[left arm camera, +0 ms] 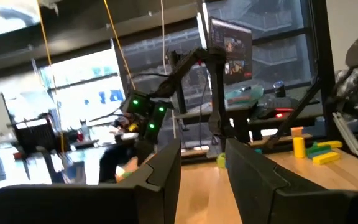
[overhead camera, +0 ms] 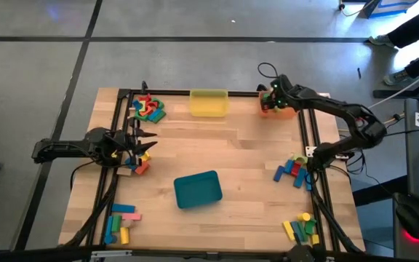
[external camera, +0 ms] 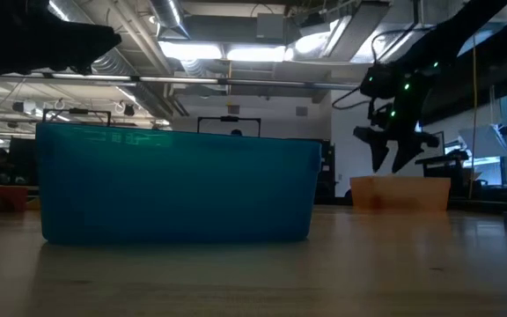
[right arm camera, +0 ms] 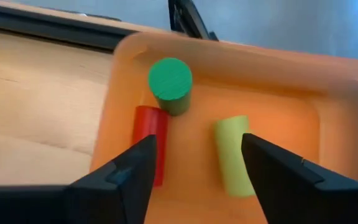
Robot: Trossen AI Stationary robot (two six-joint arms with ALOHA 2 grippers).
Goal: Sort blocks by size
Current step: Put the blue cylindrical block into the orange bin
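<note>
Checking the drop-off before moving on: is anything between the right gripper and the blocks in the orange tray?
Nothing visible. The right gripper hangs over the orange tray with jaws open and empty. Below it lie a red cylinder and a yellow-green cylinder, with a green cylinder standing upright beside them.

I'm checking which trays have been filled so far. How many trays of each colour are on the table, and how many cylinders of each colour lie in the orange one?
Trays:
yellow tray: 1
orange tray: 1
teal tray: 1
Total trays: 3

Cylinders in the orange tray, right wrist view:
green cylinder: 1
red cylinder: 1
yellow-green cylinder: 1
Total cylinders: 3
</note>
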